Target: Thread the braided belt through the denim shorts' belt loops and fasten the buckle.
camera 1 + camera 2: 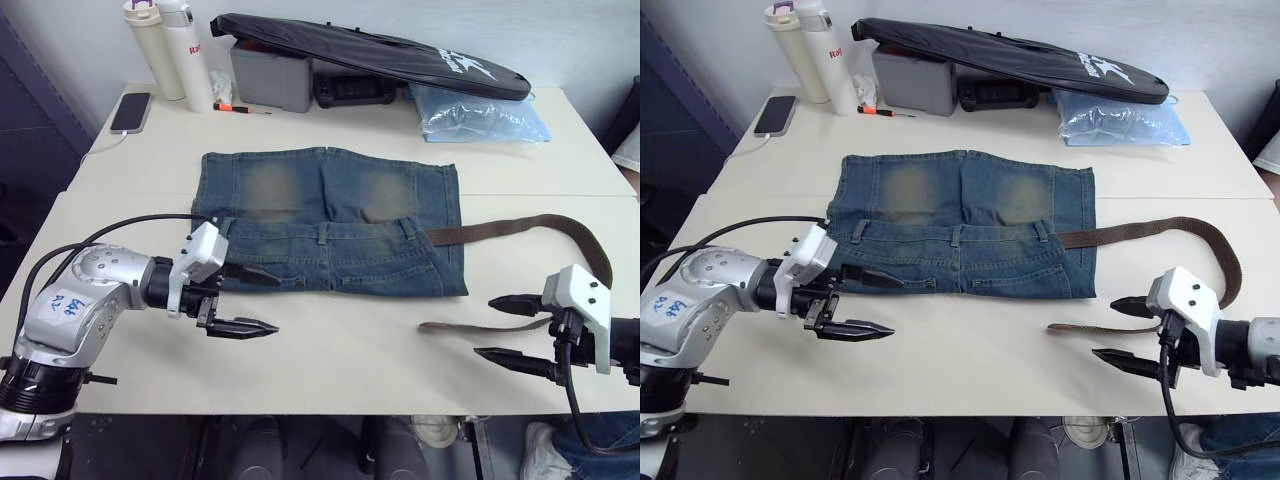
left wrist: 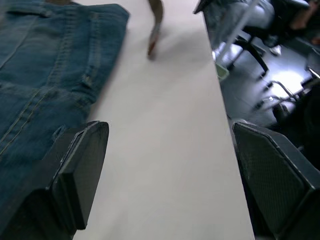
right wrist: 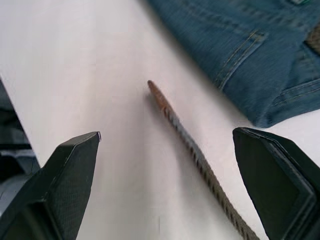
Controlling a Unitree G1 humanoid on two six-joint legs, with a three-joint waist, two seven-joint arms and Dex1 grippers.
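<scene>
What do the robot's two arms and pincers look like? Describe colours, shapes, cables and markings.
The left arm is rounded silver metal with a white label handwritten in blue and black cables looping off it. Each wrist carries a white angular housing. The left pincer and right pincer each have two black pointed fingers, and a black cable hangs below the right one.

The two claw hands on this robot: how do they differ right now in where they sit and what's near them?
The left gripper sits at the denim shorts' near left edge, one finger over the denim, while the right gripper is off the shorts, over bare table. The braided belt's loose tip lies in front of the right gripper; in front of the left gripper lies only table and denim. Both are open and hold nothing.
</scene>
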